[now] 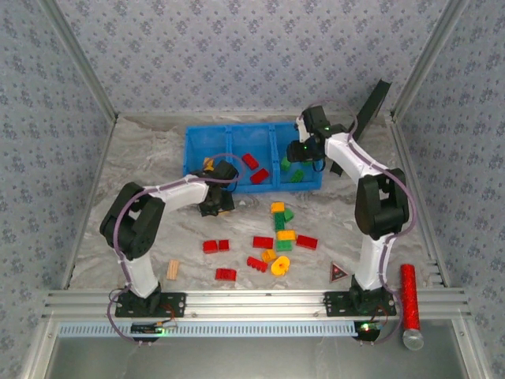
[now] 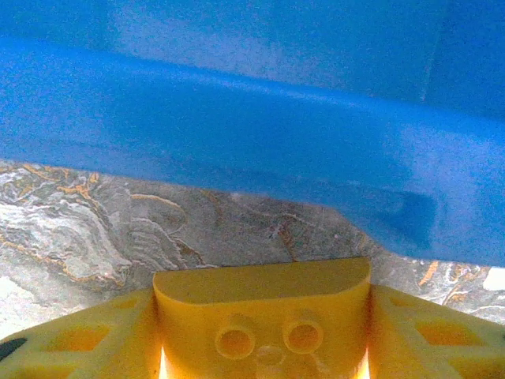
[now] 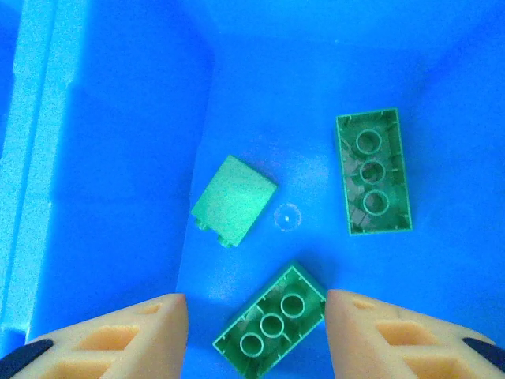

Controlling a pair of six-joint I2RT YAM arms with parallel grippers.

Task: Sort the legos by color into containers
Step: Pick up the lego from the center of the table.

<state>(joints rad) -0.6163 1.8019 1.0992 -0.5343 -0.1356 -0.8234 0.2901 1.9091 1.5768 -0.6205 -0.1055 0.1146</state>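
Note:
My left gripper [image 1: 218,183] hangs at the near wall of the blue bin [image 1: 193,150], by its left compartment. It is closing on a yellow brick [image 2: 262,312] between the yellow fingers [image 2: 79,343], and the bin's rim [image 2: 237,118] runs just ahead. My right gripper [image 3: 254,304] stands open over the right compartment, above three green bricks [image 3: 372,172] on the bin floor. In the top view the right gripper [image 1: 306,150] is above those green bricks [image 1: 297,175]. Red bricks [image 1: 250,161] lie in the middle compartment. Several red, yellow and green bricks [image 1: 263,242] and a yellow gear ring [image 1: 280,265] are scattered on the table.
A tan wooden block [image 1: 172,270] lies near the left arm's base. A dark triangle [image 1: 338,273] sits by the right arm's base. A red glittery tube [image 1: 409,304] rests on the front rail at right. Metal frame posts and patterned walls close in the marble table [image 1: 142,158].

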